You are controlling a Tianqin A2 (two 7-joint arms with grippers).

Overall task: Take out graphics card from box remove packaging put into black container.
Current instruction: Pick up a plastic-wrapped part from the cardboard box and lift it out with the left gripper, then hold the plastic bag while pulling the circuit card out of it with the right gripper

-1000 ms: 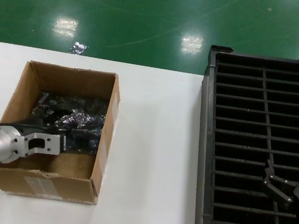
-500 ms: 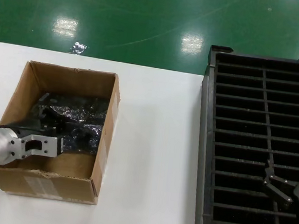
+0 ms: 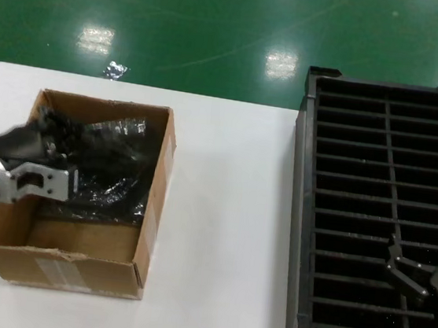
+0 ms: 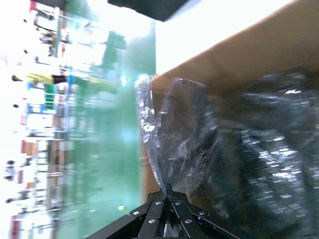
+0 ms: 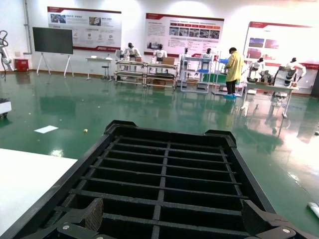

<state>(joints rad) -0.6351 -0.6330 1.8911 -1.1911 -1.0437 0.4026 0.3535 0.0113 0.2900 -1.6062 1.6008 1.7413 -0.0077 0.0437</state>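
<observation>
On the white desk (image 3: 221, 212), toward the robot's left, the brown cardboard box (image 3: 155, 204) is seen standing open, and the left hand (image 3: 65, 182) is placed over its far-left part, its fingers closed on the packaging (image 3: 111, 171). The crinkled, shiny bag is held raised above the box floor, its upper edge reaching about the level of the far wall, while its lower part is draped inside the box. From the left wrist view, a pinched edge of the packaging (image 4: 199, 149) is seen caught right at the fingertips, with the cardboard wall behind it. The graphics card cannot be made out through the bag. To the robot's right, the black container (image 3: 296, 220) is set beside the desk, well apart from the box. The right hand (image 3: 408, 274) is held low over the container's near rows, its fingers spread apart and nothing between them.
</observation>
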